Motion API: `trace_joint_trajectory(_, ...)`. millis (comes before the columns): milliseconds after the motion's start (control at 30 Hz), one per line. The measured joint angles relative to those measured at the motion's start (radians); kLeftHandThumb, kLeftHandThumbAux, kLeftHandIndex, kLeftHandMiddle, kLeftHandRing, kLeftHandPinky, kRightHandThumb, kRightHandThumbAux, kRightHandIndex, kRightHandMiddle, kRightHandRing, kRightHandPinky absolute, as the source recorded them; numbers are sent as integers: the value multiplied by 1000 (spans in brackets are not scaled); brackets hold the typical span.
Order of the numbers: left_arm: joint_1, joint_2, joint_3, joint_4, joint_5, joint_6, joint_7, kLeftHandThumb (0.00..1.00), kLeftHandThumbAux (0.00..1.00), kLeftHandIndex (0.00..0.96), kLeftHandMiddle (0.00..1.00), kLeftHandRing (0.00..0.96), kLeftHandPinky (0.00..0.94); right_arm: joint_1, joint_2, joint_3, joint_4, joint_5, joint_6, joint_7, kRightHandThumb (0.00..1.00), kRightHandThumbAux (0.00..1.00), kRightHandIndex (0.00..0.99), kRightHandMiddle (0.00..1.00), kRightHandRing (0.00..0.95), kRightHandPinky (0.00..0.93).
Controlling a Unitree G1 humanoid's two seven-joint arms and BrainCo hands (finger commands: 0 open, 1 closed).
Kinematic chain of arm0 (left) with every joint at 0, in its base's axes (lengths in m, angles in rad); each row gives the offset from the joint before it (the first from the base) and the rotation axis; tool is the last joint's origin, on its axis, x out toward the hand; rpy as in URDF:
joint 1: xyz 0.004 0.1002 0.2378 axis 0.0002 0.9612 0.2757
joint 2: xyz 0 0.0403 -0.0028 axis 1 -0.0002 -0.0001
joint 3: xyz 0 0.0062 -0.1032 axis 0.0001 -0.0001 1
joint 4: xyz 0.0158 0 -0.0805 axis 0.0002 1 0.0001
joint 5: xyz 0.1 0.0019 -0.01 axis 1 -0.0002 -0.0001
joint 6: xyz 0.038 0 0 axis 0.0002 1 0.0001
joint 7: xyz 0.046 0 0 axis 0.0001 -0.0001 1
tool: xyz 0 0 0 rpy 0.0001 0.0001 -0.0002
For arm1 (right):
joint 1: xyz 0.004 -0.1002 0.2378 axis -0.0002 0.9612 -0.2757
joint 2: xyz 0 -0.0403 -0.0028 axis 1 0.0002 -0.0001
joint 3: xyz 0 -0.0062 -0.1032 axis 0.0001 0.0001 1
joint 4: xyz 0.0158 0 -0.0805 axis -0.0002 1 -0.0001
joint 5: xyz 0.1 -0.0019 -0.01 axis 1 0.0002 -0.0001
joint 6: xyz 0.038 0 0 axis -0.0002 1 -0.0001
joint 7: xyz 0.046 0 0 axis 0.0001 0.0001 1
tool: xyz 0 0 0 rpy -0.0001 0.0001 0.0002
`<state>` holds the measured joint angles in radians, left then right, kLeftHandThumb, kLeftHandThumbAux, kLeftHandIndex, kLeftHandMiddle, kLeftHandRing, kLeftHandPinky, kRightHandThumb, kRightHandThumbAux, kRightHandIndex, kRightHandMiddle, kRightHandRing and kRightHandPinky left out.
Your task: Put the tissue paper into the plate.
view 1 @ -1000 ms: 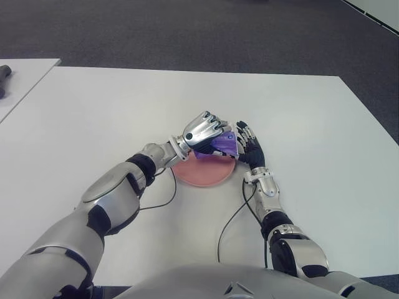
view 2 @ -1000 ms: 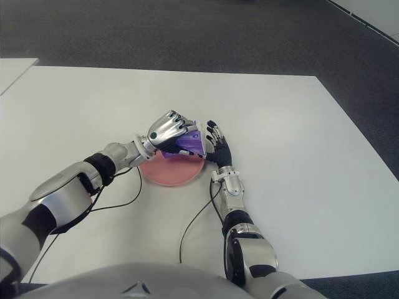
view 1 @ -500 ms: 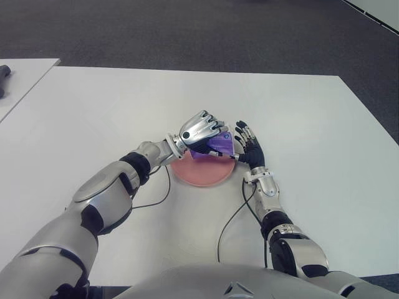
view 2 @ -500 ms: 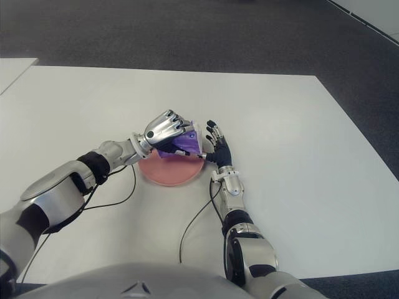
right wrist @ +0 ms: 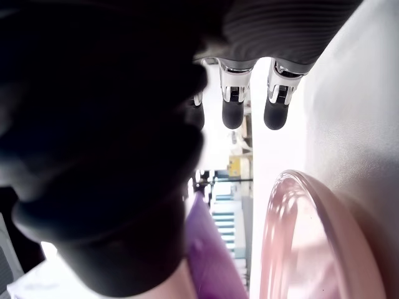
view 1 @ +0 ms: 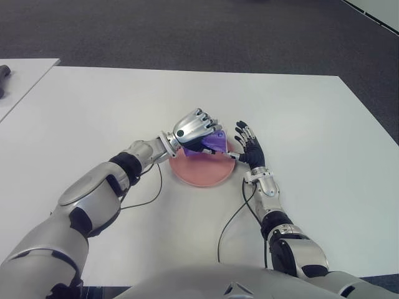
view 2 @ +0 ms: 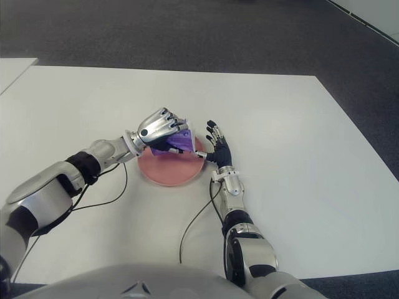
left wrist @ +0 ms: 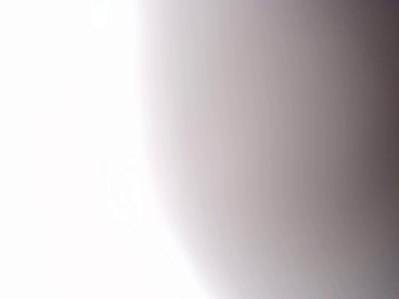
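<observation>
A purple tissue pack [view 1: 214, 142] is held over the far side of the pink plate [view 1: 202, 172] on the white table [view 1: 112, 106]. My left hand [view 1: 194, 129] is curled over the pack from above and grips it. My right hand [view 1: 248, 146] shows just to the right of the plate with its fingers [right wrist: 232, 106] spread and nothing in them. In the right wrist view the plate's rim [right wrist: 280, 224] and a purple edge of the pack [right wrist: 209, 249] show close by. The left wrist view is washed out and shows nothing clear.
A second white table [view 1: 22, 78] stands at the far left with a dark object [view 1: 4, 76] on it. Black cables [view 1: 234, 221] trail from both wrists over the table's near part. Dark carpet [view 1: 187, 31] lies beyond the far edge.
My left hand has drawn the purple pack slightly leftward across the plate. The right hand has stayed in place.
</observation>
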<state>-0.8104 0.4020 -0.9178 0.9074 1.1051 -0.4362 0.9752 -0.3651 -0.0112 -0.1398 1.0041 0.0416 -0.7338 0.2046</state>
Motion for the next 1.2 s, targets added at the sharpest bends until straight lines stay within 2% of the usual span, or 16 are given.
trace_joint_trajectory(500,10,81,44,-27,-9,-105,-130,742,695,444,842,844,828,-1,-1,-12,2,11,0,11,96,706,62,30,13,55)
trace_joint_trajectory(1033,18,121,49,-83,8,-96,-240,745,693,445,831,838,839,-4,-3,-17,5,22,0,24,96,706,62,30,13,55)
trace_joint_trajectory(1200,37,119,67,-85,0,-102,-241,734,696,442,815,813,797,-4,-4,-18,5,22,0,26,96,706,62,30,13,55)
